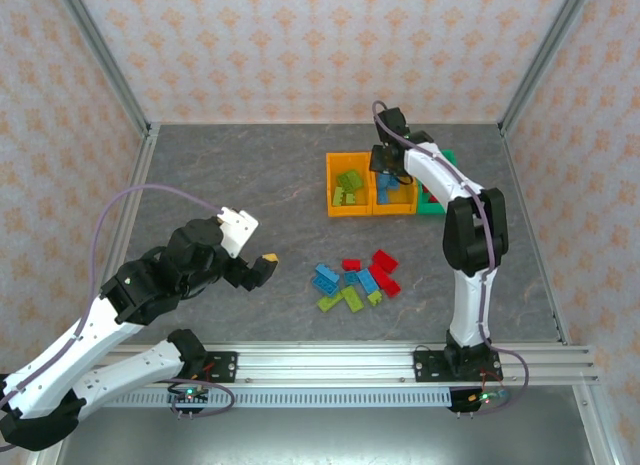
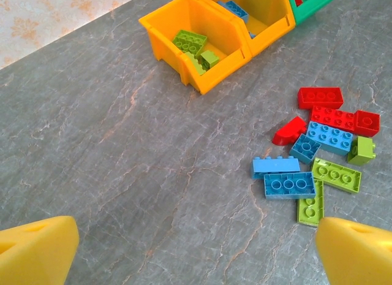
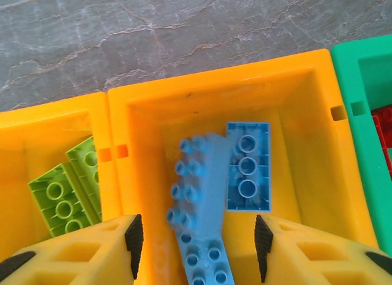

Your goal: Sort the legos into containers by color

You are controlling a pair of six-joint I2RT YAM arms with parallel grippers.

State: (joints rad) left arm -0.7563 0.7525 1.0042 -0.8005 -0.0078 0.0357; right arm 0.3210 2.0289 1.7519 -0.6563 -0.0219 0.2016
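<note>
On the top camera the right gripper (image 1: 386, 175) hangs over the middle orange bin (image 1: 393, 211), and the left gripper (image 1: 262, 268) sits near the loose bricks (image 1: 355, 282) on the table (image 1: 240, 185). My left wrist camera shows its fingers (image 2: 40, 251) spread and empty, the bricks ahead; they look light, stiff and slick, so I'd pinch one across its long flat sides. My right wrist camera shows the pads (image 3: 133, 239) parted, a blue brick (image 3: 199, 236) loose between them above that bin
</note>
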